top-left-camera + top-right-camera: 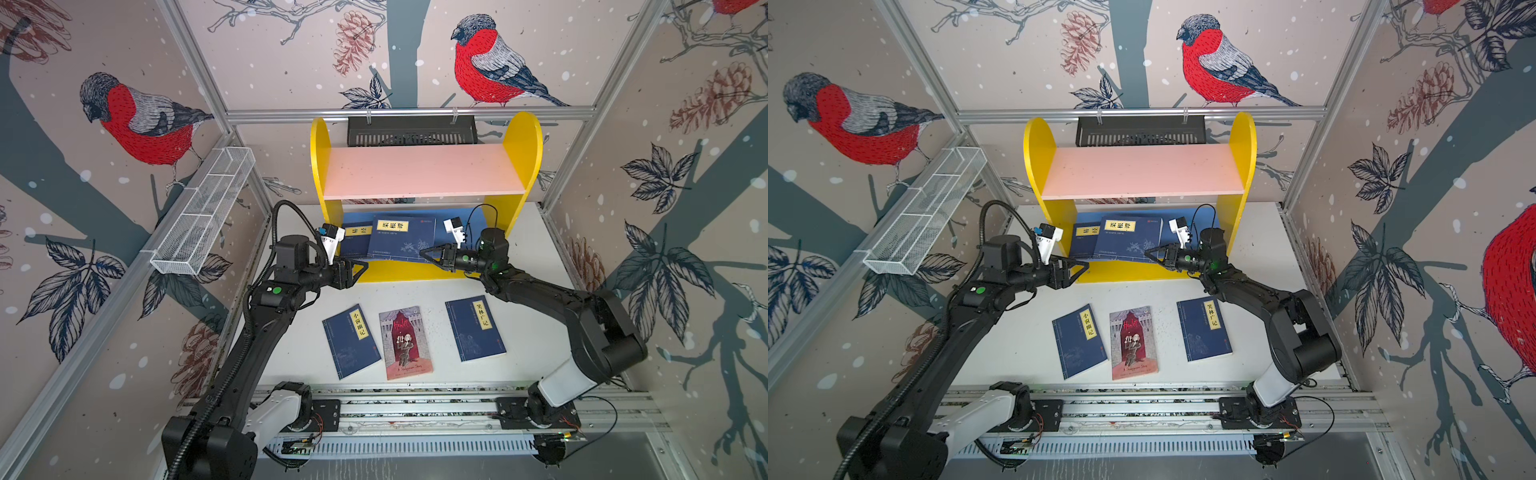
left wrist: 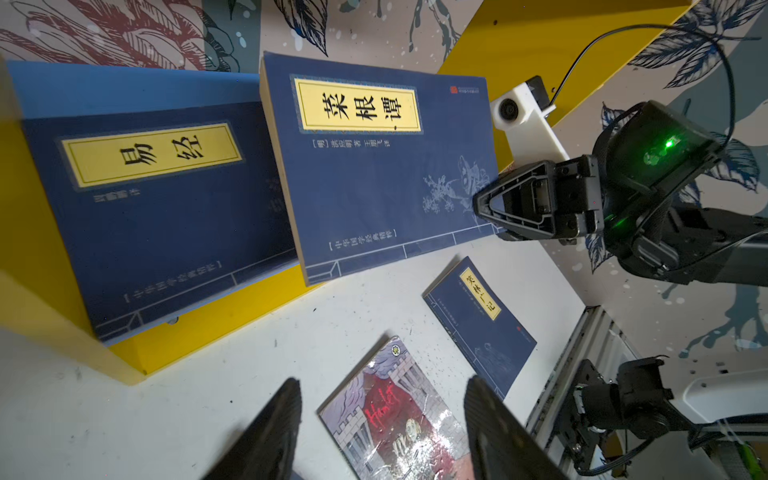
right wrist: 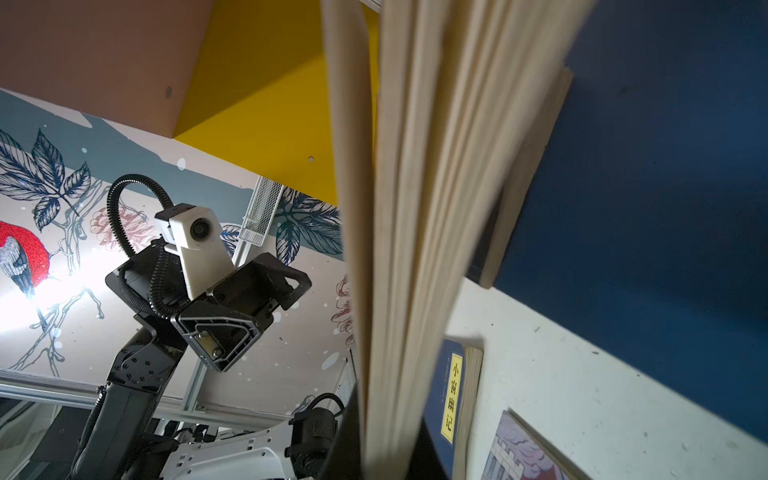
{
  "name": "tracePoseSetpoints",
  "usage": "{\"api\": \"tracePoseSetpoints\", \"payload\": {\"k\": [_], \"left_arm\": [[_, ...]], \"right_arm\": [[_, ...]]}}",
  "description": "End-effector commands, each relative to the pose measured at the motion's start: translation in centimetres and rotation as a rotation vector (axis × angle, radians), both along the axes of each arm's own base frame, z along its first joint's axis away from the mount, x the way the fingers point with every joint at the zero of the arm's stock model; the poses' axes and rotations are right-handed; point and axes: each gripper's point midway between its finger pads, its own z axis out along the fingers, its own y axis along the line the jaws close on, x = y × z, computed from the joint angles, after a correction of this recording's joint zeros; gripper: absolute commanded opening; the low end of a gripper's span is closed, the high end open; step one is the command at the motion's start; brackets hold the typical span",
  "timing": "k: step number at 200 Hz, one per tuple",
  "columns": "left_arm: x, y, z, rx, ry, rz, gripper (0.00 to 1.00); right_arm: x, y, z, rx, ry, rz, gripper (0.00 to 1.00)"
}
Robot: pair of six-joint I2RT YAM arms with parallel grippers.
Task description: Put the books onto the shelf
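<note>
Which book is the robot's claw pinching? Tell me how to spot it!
Look at the yellow-sided shelf, then down to its blue lower board, where two dark navy covers sit. It is the right-hand book, with its corner pinched by the right gripper. Its yellow label has three characters, while the neighbour book has only two.

Navy bk (image 2: 374,187) label: 菜根谭; red bk (image 1: 405,343): Hamlet.

Glossy Hamlet cover (image 2: 395,419); matt shelf (image 1: 424,170)
</note>
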Motion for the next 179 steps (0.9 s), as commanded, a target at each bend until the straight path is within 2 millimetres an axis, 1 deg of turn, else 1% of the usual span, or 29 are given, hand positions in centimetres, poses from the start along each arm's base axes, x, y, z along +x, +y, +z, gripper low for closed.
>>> {"api": "tracePoseSetpoints", "payload": {"k": [1,23,43,75,96,109,126,143,165,179], "left_arm": [[0.4,0.9,-0.7,0.064,-0.012,0.038,0.63],[0.8,1.2,-0.8,0.070,-0.016,0.058,0.63],[1.1,1.5,-1.0,0.081,-0.016,0.085,0.63],[1.4,1.8,-1.3,0.081,-0.011,0.107,0.63],[1.4,1.7,-1.4,0.074,-0.008,0.109,0.62],[1.6,1.8,-1.3,0.077,-0.009,0.117,0.62],[1.8,2.1,-1.4,0.085,-0.006,0.139,0.64],[2.0,2.2,-1.6,0.087,-0.002,0.152,0.64],[2.0,2.2,-1.6,0.082,0.001,0.150,0.64],[2.0,2.1,-1.7,0.079,0.003,0.149,0.64]], "right_arm": [[0.4,1.6,0.7,0.023,-0.023,0.073,0.00],[1.4,3.1,0.0,0.011,0.003,0.102,0.00],[2.3,4.4,-0.1,0.011,0.012,0.122,0.00],[3.6,5.8,-0.8,-0.001,0.038,0.130,0.01],[4.0,6.7,-1.4,-0.008,0.055,0.149,0.01],[4.2,7.1,-1.8,-0.015,0.068,0.149,0.03],[4.5,7.5,-2.0,-0.023,0.075,0.147,0.07],[4.6,7.8,-2.2,-0.029,0.082,0.146,0.17],[4.9,8.1,-2.6,-0.038,0.092,0.136,0.22],[4.9,8.3,-2.7,-0.047,0.095,0.134,0.30]]}}
